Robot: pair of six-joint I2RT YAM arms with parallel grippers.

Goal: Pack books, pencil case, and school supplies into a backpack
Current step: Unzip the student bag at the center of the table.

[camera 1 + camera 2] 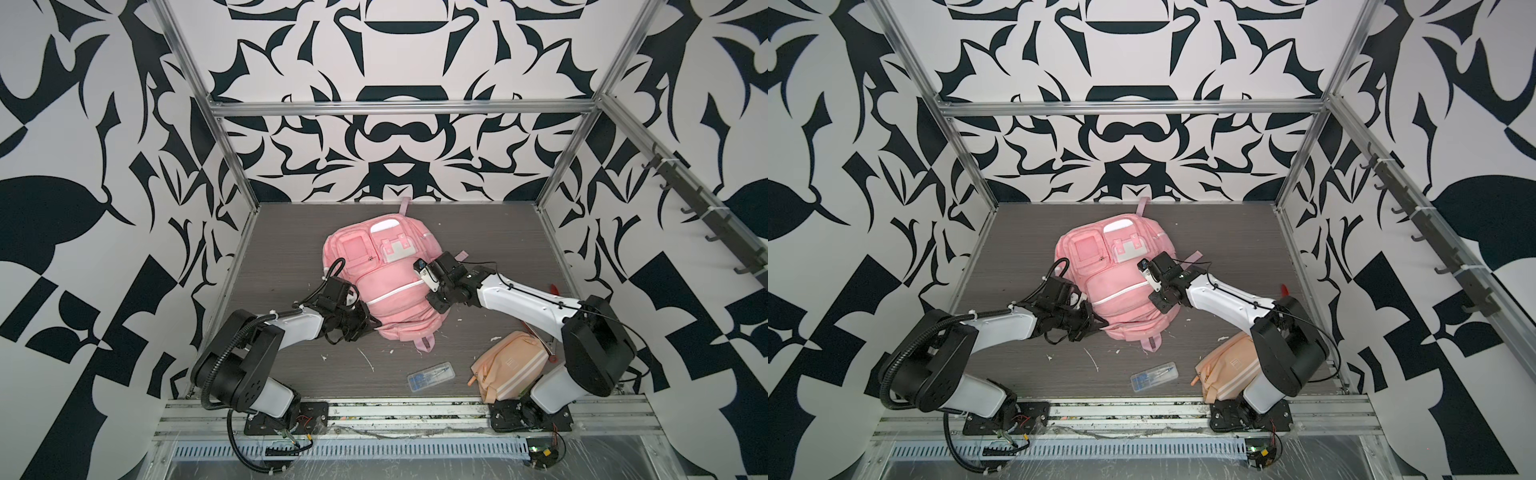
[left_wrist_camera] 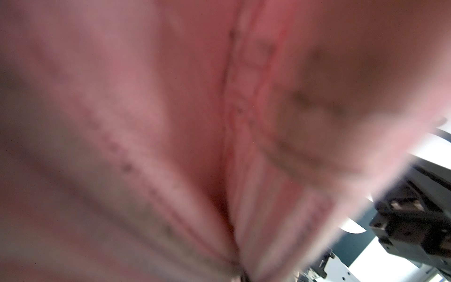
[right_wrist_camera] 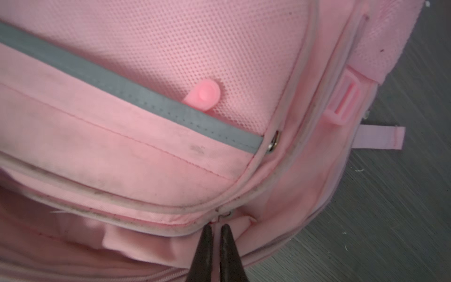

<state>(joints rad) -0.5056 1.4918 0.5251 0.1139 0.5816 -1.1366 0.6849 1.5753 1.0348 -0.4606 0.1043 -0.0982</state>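
A: Black-and-white patterned walls (image 1: 395,137) all round, grey bench (image 1: 291,249) below. Pink backpack (image 1: 386,286) lying flat mid-bench, pockets up.

B: And the rest of the load?

A: Peach pencil case (image 1: 509,365) down by the base of the right arm (image 1: 519,299). Clear box (image 1: 431,376) near it, toward the middle. Both outside the backpack. No books in view.

B: Hands?

A: Left hand (image 1: 372,322) closed at the backpack's near left edge, pink cloth gathering toward its tips in the wrist view, so probably pinching a fold. Right hand (image 3: 216,228) with tips together right at the zip slider (image 3: 225,214) on the backpack's right side; clamped on anything or not, cannot tell.

B: Weak points?

A: Thin tips at so small a slider: likely to slip off under a hard tug. Loose lining (image 3: 122,241) beside the slider, easy to catch in the zip and jam. With the left pinch lost, nothing to brace against, and the whole backpack apt to slide along the bench instead of unzipping.

B: Anything else?

A: Pencil case tucked close against the right arm: at risk of a knock toward the front rail (image 1: 395,409) from a wide elbow swing.
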